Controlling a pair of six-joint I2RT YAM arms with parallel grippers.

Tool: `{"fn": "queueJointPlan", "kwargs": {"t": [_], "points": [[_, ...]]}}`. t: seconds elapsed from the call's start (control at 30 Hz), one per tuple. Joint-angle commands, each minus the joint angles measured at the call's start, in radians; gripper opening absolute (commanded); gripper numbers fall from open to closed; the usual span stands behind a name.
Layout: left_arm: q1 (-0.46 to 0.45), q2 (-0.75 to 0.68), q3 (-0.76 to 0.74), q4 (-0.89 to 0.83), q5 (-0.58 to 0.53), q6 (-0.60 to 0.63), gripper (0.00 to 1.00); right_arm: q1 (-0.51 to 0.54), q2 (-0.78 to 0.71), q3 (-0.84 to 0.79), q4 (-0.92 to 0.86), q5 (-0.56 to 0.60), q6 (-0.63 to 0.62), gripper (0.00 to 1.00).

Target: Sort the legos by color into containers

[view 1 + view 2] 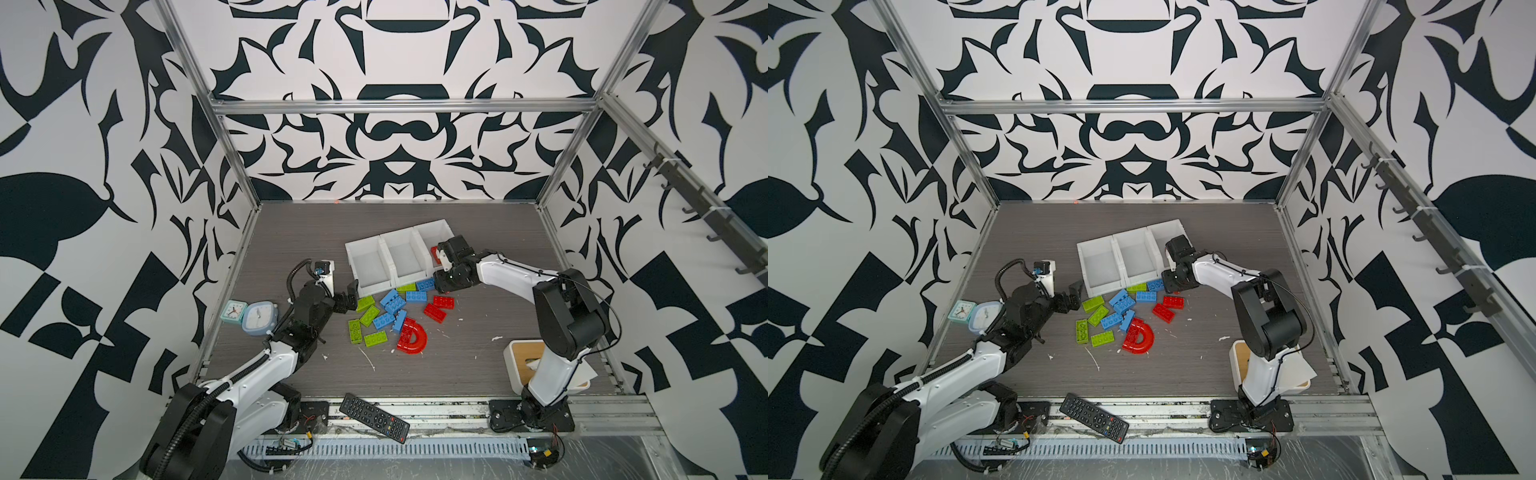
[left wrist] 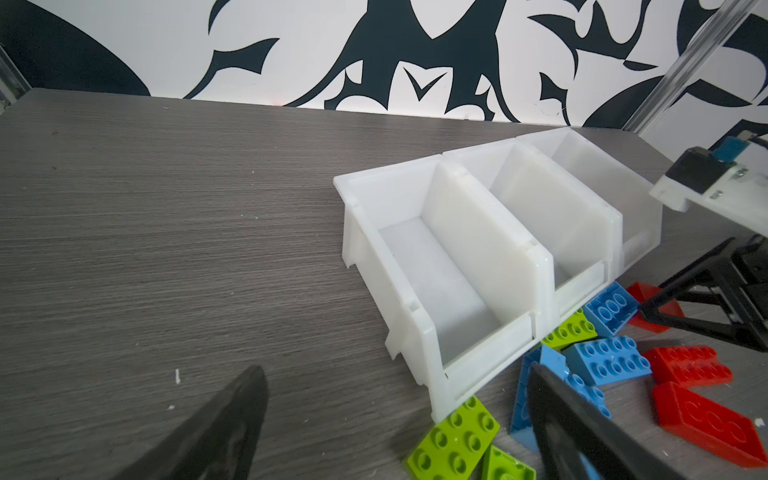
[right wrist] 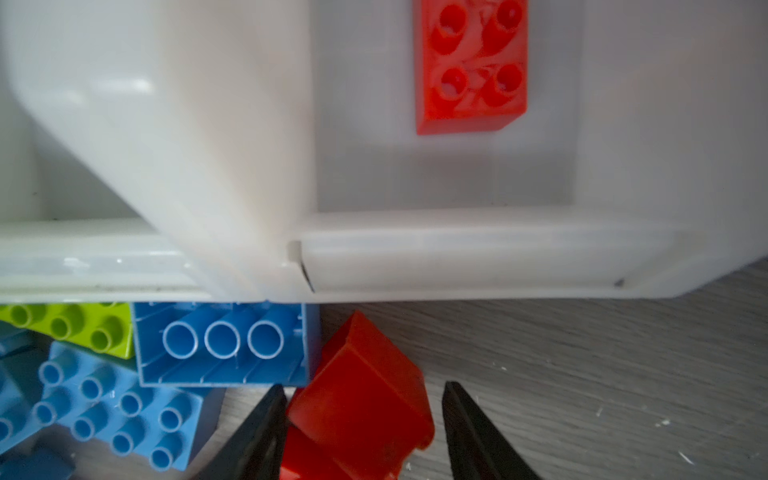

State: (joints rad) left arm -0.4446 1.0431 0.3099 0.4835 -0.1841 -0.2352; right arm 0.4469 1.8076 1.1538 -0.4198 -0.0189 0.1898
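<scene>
Right gripper straddles a tilted red brick; whether it grips, I cannot tell. Just ahead rises the low front of the bins, with a blue brick just beside. Left gripper gapes, empty.

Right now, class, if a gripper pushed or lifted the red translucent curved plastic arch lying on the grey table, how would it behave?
The red translucent curved plastic arch looks hard and moulded, so it is probably stiff. It lies flat, so a push should slide it, not roll it. Its glossy curved rim might slip between jaws.
</scene>
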Motion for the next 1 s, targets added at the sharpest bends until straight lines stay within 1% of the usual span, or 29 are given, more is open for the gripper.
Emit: {"fn": "queueJointPlan", "kwargs": {"t": [0.0,0.23,0.37,0.47,0.6,0.73,0.97], "points": [[0.0,0.009,0.038,-0.002,-0.017,0.002,1.0,0.004,0.001,0.022,0.011,0.026,-0.013,0.61],[0.0,0.011,0.04,-0.004,-0.016,0.002,1.0,0.004,0.003,0.015,0.007,0.021,-0.024,0.6],[0.0,0.0,0.037,-0.005,-0.018,0.004,1.0,0.004,-0.01,0.003,0.004,0.018,-0.029,0.58],[0.0,-0.003,0.037,-0.007,-0.019,0.006,1.0,0.004,-0.04,-0.011,0.01,0.014,-0.026,0.54],[0.001,-0.01,0.036,-0.01,-0.019,0.006,1.0,0.003,-0.086,-0.033,0.0,0.037,-0.026,0.5],[0.0,-0.016,0.035,-0.013,-0.019,0.006,1.0,-0.005,-0.138,-0.059,-0.011,0.063,-0.023,0.49],[0.001,-0.018,0.036,-0.016,-0.02,0.004,1.0,-0.009,-0.202,-0.064,-0.02,0.071,-0.019,0.48]]}}
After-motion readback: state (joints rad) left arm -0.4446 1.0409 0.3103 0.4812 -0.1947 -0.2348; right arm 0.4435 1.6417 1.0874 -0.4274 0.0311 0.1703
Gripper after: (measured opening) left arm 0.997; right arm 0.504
